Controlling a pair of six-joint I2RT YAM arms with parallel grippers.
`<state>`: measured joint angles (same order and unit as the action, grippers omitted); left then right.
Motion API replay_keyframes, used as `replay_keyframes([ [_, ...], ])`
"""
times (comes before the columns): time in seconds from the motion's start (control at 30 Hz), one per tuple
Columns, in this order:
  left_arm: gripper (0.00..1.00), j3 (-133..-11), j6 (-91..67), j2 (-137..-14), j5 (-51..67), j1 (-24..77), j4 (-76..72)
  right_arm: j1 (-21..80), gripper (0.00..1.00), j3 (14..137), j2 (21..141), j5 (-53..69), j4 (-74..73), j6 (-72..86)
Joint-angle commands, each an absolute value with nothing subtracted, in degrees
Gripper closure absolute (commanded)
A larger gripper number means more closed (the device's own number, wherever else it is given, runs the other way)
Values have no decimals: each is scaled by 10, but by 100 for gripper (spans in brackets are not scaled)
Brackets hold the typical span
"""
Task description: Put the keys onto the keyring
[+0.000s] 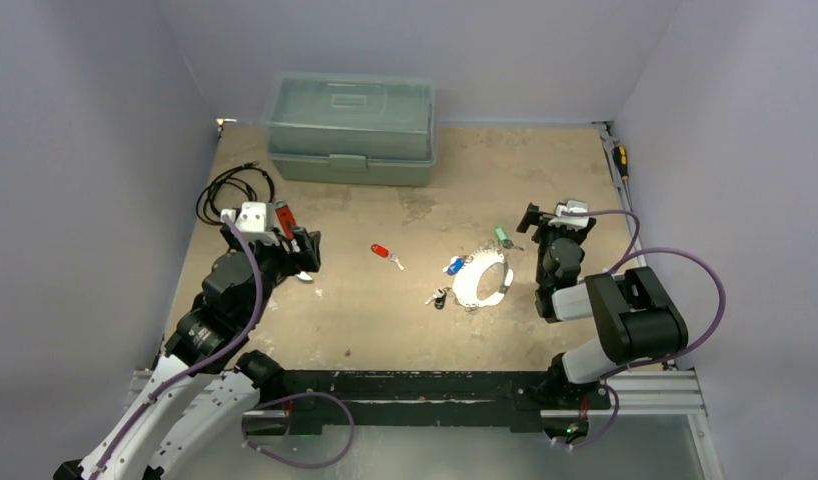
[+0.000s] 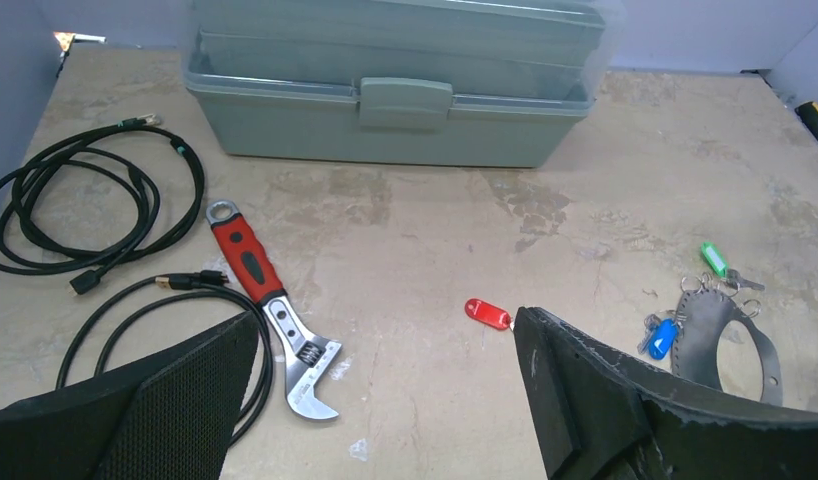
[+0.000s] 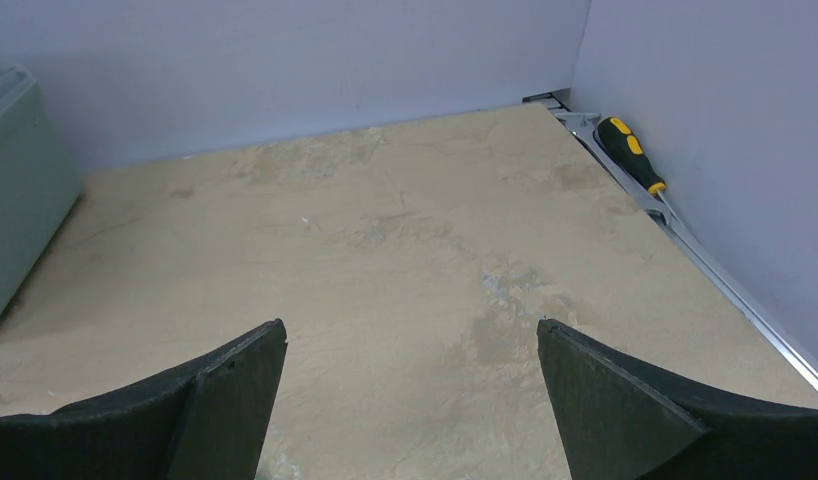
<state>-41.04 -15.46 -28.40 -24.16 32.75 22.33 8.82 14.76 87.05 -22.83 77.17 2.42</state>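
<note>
The left gripper (image 2: 385, 330) and right gripper (image 3: 410, 330) hang over the table (image 1: 385, 330) with fingers spread, holding nothing. The keyring (image 1: 467, 288) lies flat near the right arm, with the blue key (image 1: 454, 266), green key (image 1: 502, 236) and black key (image 1: 440, 298) at its rim and the red key (image 1: 380, 250) apart to its left.

Closed grey-green toolbox (image 2: 385, 110) at back; red-handled wrench (image 2: 260, 280) beside black cables (image 2: 143, 200); screwdriver (image 3: 633, 152) by right wall
</note>
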Motion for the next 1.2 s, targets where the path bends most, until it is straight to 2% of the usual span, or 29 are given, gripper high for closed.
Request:
replay_keyframes([
  [0.0,1,-424,-166,-289,-261,325,220,86,1,158,873,-229,785,27],
  [0.17,1,-428,-188,-299,-275,325,223,86,1,154,866,-278,787,24],
  [0.37,1,-423,-181,-302,-259,325,217,89,1,142,841,-275,793,17],
  [0.43,1,-420,-173,-301,-251,325,213,96,1,178,798,-305,705,19],
  [0.53,1,-421,-166,-305,-242,325,211,98,1,292,723,-315,448,102],
  [0.63,1,-422,-163,-307,-240,324,210,98,1,400,682,-239,233,199],
  [0.73,1,-421,-162,-307,-243,324,210,97,1,434,664,-156,172,299],
  [1.17,1,-413,-155,-307,-224,324,199,96,1,400,634,41,195,257],
])
